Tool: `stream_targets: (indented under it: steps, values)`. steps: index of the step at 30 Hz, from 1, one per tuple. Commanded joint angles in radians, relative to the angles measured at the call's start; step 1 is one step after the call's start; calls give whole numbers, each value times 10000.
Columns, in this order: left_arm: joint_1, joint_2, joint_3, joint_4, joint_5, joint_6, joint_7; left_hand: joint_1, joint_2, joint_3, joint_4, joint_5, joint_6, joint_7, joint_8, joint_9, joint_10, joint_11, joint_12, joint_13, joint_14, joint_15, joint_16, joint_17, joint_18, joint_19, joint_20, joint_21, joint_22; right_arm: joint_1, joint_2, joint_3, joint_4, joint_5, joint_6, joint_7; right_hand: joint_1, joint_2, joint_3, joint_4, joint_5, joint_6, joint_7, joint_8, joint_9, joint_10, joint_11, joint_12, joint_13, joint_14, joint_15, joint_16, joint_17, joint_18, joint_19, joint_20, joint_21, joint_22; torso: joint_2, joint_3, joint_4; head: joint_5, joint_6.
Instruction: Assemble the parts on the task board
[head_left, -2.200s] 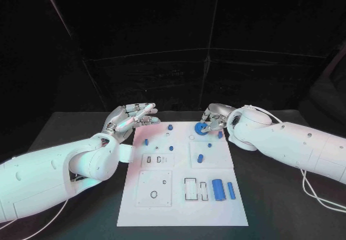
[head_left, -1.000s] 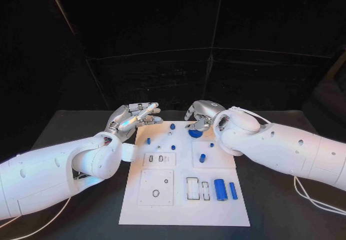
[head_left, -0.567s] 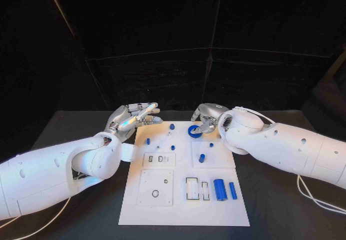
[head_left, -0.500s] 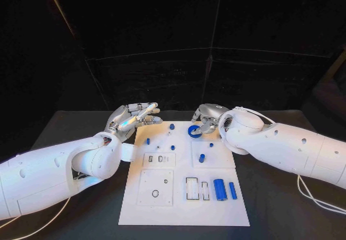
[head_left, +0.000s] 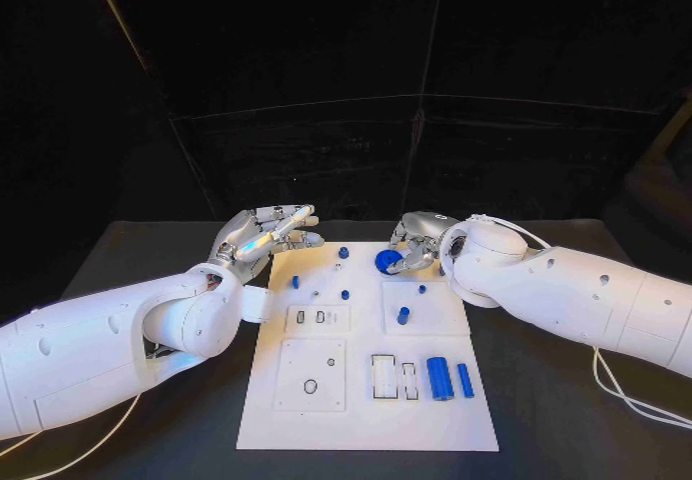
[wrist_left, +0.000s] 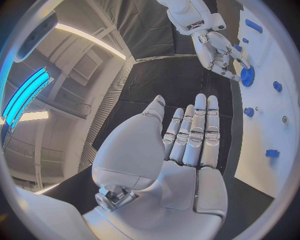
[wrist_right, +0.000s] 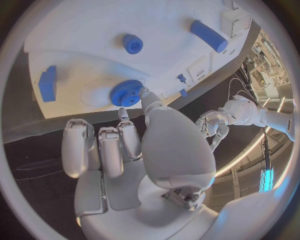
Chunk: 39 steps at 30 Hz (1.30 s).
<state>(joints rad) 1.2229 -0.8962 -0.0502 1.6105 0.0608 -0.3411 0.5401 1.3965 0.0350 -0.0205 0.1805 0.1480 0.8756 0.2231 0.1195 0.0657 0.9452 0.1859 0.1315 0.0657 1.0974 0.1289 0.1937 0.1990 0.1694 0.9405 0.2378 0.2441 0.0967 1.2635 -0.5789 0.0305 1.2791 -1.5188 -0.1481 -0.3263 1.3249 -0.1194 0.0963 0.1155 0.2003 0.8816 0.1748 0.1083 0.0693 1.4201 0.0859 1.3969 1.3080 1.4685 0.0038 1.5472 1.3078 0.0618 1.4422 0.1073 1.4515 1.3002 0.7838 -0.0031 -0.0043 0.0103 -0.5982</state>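
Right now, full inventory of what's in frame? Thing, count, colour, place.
Table: one, black, under everything.
Task board: one, white, middle of the table.
Gear: one, blue, toothed, at the board's far right part, at the right robot hand's fingertips.
Large cylinder: one, blue, lying at the board's near right.
Slim bar: one, blue, lying just right of the large cylinder.
Small parts: several, blue, scattered over the board's far half.
Slots: two rectangular, dark-outlined, left of the large cylinder.
Left robot hand: silver, past the board's far left corner, holding nothing.
Right robot hand: silver, at the gear; whether it grips it, I can't tell.
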Motion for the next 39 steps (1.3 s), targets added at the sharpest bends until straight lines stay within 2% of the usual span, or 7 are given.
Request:
stream_targets:
  steps: [1, 14, 19, 27, 33, 39]
  values:
    - [14, 24, 10, 0, -13, 117, 36, 62, 48, -3, -58, -7, -38, 213, -50, -14, -55, 39, -65, -14, 38, 30, -34, 9, 134, 77, 26, -50, -9, 8, 46, 4, -71, 120, 185, 53, 20, 142, -53, 0, 80, -10, 2, 8, 16, -51, 21, 9, 635, 915, 74, 48, 2123, -69, 7, 87, 62, 15, 2, -3, -1, 0, -17]
    - [14, 58, 9, -25, -13, 132, 25, 62, 48, -3, -58, -7, -38, 213, -50, -14, -55, 39, -65, -14, 38, 30, -34, 9, 134, 77, 26, -50, -9, -8, 288, 4, -445, 210, 243, 152, 150, 370, -16, 7, 188, 44, -9, 48, 28, -38, 7, 26, 663, 916, 64, 51, 2132, -70, 8, 81, 70, 26, 1, -6, 8, -3, -29]
    - [14, 58, 9, -34, -13, 133, 23, 62, 48, -3, -58, -7, -38, 213, -50, -14, -55, 39, -65, -14, 38, 30, -34, 9, 134, 77, 26, -50, -9, -8, 311, 4, -496, 211, 320, 159, 233, 482, 10, -18, 216, 152, -32, 111, 46, -12, -13, 54, 697, 916, 51, 52, 2134, -67, 3, 72, 69, 20, 0, -9, -6, 12, -62]
    - [14, 60, 9, -40, -13, 147, 10, 62, 48, -3, -58, -7, -38, 213, -50, -14, -55, 39, -65, -14, 38, 30, -34, 9, 134, 77, 26, -50, -9, -11, 314, 3, -470, -151, 350, 140, 742, 757, 327, -338, 50, 572, -119, 340, 97, 32, -101, 90, 760, 919, -24, 58, 2153, -67, -1, 10, 75, 26, 0, -6, 1, 0, -91]
    - [14, 54, 9, -39, -13, 148, 2, 62, 48, -3, -58, -7, -38, 213, -50, -14, -55, 39, -65, -14, 38, 30, -34, 9, 134, 77, 26, -50, -9, -18, 309, -44, -352, -637, 107, 108, 999, 877, 624, -554, -30, 878, -197, 488, 122, 77, -174, 122, 809, 921, -85, 61, 2164, -65, -5, -43, 73, 23, -5, -7, -2, -8, -89]
    - [14, 56, 9, -36, -13, 159, -2, 62, 48, -3, -58, -7, -38, 213, -50, -14, -55, 39, -65, -14, 38, 30, -34, 9, 134, 77, 26, -50, -9, -47, 303, -71, -145, -1332, -346, 4, 912, 1026, 829, -537, -103, 1071, -265, 561, 122, 174, -233, 199, 898, 925, -134, 66, 2182, -68, 3, -89, 79, 37, -2, -10, -2, -13, -90]
